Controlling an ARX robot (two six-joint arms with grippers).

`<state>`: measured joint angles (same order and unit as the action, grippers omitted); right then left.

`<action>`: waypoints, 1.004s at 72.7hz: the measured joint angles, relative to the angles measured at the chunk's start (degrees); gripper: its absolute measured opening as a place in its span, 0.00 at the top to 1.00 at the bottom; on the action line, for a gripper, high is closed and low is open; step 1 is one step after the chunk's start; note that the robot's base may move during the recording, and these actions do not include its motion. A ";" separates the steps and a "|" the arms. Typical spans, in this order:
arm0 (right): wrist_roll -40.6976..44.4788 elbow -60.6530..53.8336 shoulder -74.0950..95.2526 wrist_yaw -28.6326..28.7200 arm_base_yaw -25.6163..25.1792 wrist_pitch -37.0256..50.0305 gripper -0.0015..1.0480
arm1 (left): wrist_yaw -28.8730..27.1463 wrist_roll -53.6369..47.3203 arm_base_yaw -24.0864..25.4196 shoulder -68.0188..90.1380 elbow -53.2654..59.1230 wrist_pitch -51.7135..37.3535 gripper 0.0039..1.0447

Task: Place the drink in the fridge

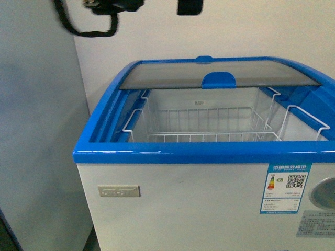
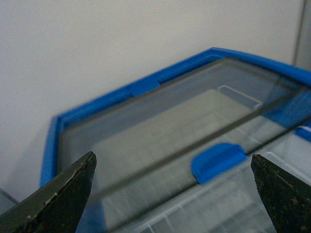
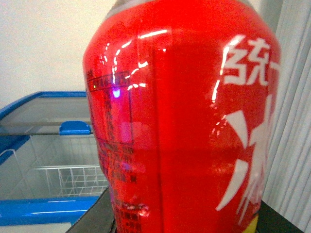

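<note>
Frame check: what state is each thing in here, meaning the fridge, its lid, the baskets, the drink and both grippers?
fridge: open, near half uncovered.
glass lid: slid to the wall side.
wire baskets: empty in the parts that show.
drink: held, outside the fridge; cap out of view.
left gripper: open, nothing between its fingers, above the glass lid.
right gripper: shut on the drink.

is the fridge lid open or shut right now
Open. On the fridge, the glass lid sits at the back, leaving the front uncovered and the wire baskets exposed.
</note>
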<state>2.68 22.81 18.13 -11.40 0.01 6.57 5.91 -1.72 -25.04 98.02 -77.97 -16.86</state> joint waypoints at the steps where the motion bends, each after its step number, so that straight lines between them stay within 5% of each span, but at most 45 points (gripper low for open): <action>1: 0.00 0.00 0.00 0.00 0.00 0.00 0.64 | 0.26 1.22 0.17 -1.22 1.49 -0.09 0.07; 14: 0.00 0.00 0.00 0.02 0.00 0.00 0.64 | 4.39 10.32 3.13 -23.93 27.34 -1.01 0.07; 23: -0.02 0.00 0.00 0.02 0.02 0.00 0.64 | -18.93 5.14 6.16 -41.46 44.96 -6.34 0.30; 27: 0.02 0.04 0.04 -0.15 -0.07 -0.13 0.64 | -17.49 3.87 11.87 -51.65 53.72 -4.74 0.42; 34: 6.67 12.28 7.63 23.71 -11.58 -27.96 0.64 | -12.11 2.80 18.36 -64.81 65.59 -3.56 0.66; 39: 11.74 15.63 12.35 31.89 -16.76 -32.92 0.64 | -8.90 2.60 20.35 -66.77 67.36 -3.39 0.77; 46: 24.22 21.68 21.57 37.59 -20.55 -32.17 0.64 | -6.43 2.38 24.55 -69.66 69.42 -2.97 0.98; 63: 56.89 34.29 41.46 42.77 -19.96 -31.91 0.64 | -5.92 2.21 24.79 -74.18 72.41 -1.44 0.98; 73: 84.56 43.39 54.51 38.82 -15.02 -32.02 0.64 | -5.88 2.19 24.79 -77.40 73.88 0.31 0.98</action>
<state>87.24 66.19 72.64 27.42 -15.00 -25.45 0.03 0.47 -0.25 20.62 -4.10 -16.56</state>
